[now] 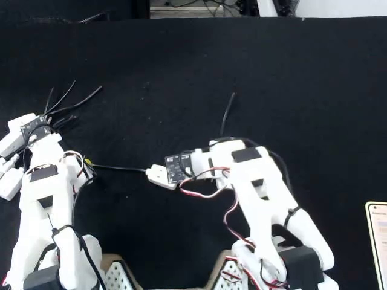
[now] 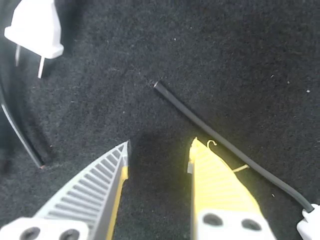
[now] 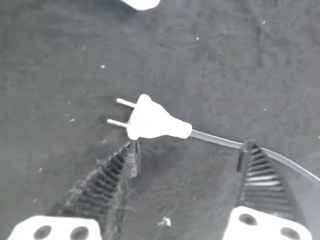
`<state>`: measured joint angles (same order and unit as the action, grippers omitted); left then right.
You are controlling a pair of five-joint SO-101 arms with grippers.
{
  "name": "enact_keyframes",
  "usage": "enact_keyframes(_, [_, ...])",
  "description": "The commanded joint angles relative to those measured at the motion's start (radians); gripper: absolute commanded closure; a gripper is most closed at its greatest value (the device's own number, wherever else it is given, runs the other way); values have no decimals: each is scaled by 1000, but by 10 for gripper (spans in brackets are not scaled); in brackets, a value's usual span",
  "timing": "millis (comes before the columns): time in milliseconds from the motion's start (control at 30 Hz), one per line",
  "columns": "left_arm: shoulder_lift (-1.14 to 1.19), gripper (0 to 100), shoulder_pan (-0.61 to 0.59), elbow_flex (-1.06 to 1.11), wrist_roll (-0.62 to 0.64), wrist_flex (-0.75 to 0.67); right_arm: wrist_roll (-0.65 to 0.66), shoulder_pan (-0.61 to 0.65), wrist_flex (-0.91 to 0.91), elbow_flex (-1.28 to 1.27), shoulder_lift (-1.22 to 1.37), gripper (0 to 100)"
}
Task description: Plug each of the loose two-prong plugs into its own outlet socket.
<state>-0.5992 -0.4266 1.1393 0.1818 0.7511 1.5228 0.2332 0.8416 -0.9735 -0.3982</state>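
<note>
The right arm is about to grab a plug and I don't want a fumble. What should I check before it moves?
1. Right gripper open: ok.
2. White two-prong plug between its fingers: not ok, it lies just past the tips.
3. Prongs straight and free: ok.
4. Black cable clear of the fingers: not ok, it passes right at one fingertip.
5. Left gripper open and empty: ok.
6. Path to an outlet socket: cannot tell.

The high view looks steeply down over the black table [image 1: 181, 72]. Both wrist views face down close above it; the right one shows a white plug that the right arm hides in the high view.
</note>
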Motion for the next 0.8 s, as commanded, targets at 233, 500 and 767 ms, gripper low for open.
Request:
enact_keyframes(233, [-25, 798, -13, -18, 9, -9, 132, 15, 124, 97, -31, 721])
enact_keyframes(500, [-25, 798, -15, -18, 9, -9, 133, 3, 137, 249, 183, 721])
enact_keyframes(767, [-23, 798, -15, -18, 9, -9, 275, -3, 261, 311, 271, 723])
